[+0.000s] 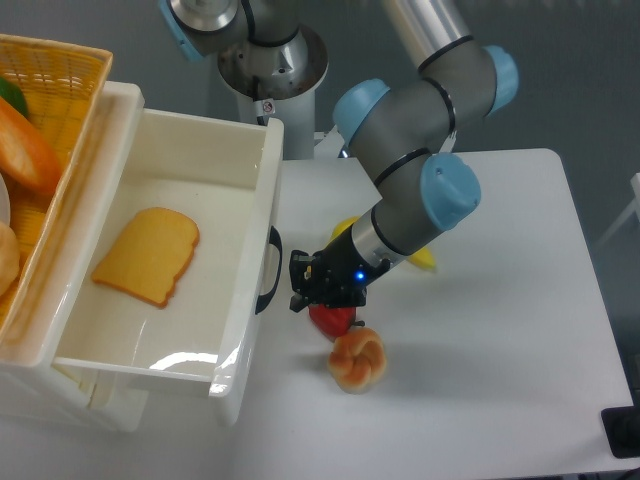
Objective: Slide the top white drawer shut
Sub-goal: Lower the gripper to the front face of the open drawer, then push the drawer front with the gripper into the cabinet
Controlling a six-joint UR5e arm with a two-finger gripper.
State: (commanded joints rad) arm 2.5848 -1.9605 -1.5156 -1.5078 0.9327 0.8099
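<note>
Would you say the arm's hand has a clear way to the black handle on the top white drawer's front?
Probably yes. The hand sits just right of the black handle on the top white drawer, with only bare table between them. The red pepper and bun lie lower, off that line.

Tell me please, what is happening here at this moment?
A robot arm is working at a table beside a white cabinet. The top white drawer is pulled far out, with a slice of toast inside. The end effector is well above the table, close to the drawer's black handle, but a small gap shows between them. Near it lie a red pepper, a bread roll and a banana. The drawer is not yet closed.
</note>
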